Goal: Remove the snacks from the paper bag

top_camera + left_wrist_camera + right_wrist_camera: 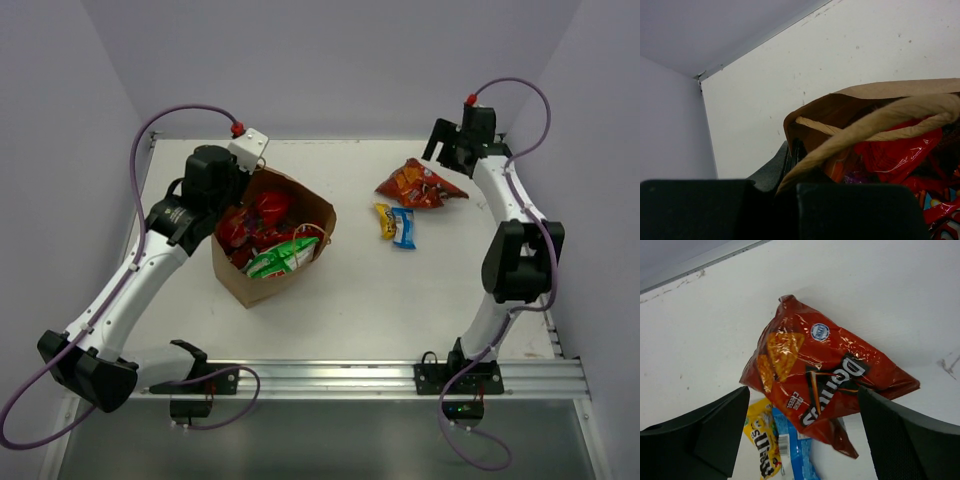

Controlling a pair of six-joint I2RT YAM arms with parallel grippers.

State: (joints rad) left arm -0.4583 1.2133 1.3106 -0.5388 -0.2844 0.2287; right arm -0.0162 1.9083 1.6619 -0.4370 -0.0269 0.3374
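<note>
**A:** While the left gripper (pixel 791 150) is pinching the far-left rim of the paper bag (pixel 255 285), one finger inside and one outside by the look of it, it's propping the mouth open at left-centre of the table (pixel 380 300).

**B:** And that's showing the load: red packets (pixel 250 225) are crowding the inside, and a green-and-white packet (pixel 280 262) is poking out at the near lip.

**A:** At the far right, the right gripper (pixel 802 395) is hanging with its fingers spread wide, above a Doritos packet (pixel 825 375) but gripping nothing.

**B:** A yellow M&M's packet (pixel 762 440) and a blue packet are lying just near of it. Three are out, I'd judge, and most are waiting in the bag.
</note>
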